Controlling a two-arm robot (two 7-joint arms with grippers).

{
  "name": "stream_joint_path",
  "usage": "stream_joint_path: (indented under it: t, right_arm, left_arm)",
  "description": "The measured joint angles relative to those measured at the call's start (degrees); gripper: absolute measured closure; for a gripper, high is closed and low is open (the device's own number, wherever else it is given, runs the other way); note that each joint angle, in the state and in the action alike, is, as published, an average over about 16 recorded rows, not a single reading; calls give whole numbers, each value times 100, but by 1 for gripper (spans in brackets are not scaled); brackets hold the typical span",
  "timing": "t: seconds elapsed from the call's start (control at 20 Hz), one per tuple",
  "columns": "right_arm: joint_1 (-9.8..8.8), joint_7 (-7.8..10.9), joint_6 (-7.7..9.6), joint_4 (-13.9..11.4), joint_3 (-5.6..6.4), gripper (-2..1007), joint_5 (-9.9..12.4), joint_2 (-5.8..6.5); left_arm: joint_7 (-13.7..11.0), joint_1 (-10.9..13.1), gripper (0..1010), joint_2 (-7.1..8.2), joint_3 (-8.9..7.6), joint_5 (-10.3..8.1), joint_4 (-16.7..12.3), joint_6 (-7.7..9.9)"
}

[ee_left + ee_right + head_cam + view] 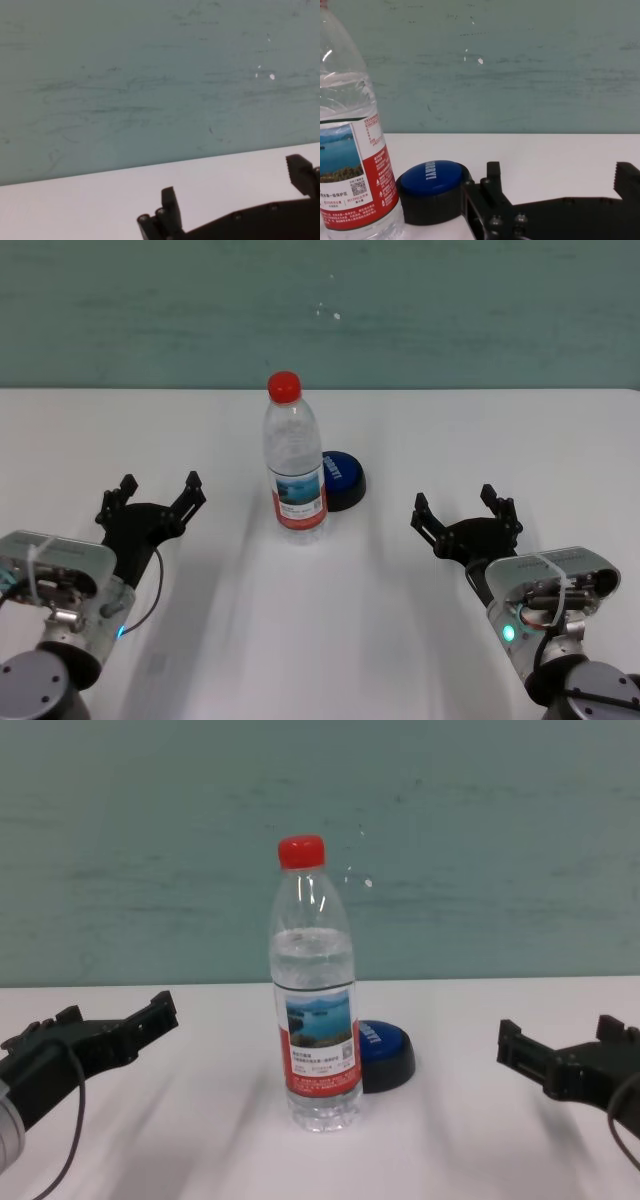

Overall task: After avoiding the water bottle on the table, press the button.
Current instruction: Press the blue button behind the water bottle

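— Mid-bench, what's there?
— Water bottle (pixel 296 462) upright on the bench (pixel 500 430), button (pixel 342 478) touching it behind-right.
— Grippers?
— Left gripper (pixel 158 493) and right gripper (pixel 466 510) low, flanking, fingers spread wide, holding nothing.

White table (pixel 480 430), plain and flat, runs across the whole width of the head view, back edge meeting a teal wall (pixel 150 310). Two things stand on it near the middle: bottle (pixel 295 460), upright, clear, red cap, lake label with red band; button (pixel 340 478), low blue dome on black base, just behind the bottle toward the robot's right, partly hidden by it. Touching or a small gap, can't tell. Soft shadows on the surface nearer the robot.
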Motion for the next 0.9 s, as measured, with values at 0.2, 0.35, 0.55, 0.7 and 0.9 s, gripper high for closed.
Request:
stream_joint_path:
  t: [0.2,0.35,0.55,0.7,0.9]
  right_arm:
    - [0,0,0,0,0,1,0,0]
    - [0,0,0,0,0,1,0,0]
    - [0,0,0,0,0,1,0,0]
    - [0,0,0,0,0,1,0,0]
    - [0,0,0,0,0,1,0,0]
  left_arm:
    - [0,0,10,0,0,0,0,0]
    - [-1,1,10,0,-1,1,-1,0]
    - [-40,30,10,12,-16,6,-70,4]
    - [-96,78,10,20,-24,23,-191,34]
    - [-194,185,10,10,3,75,-434,123]
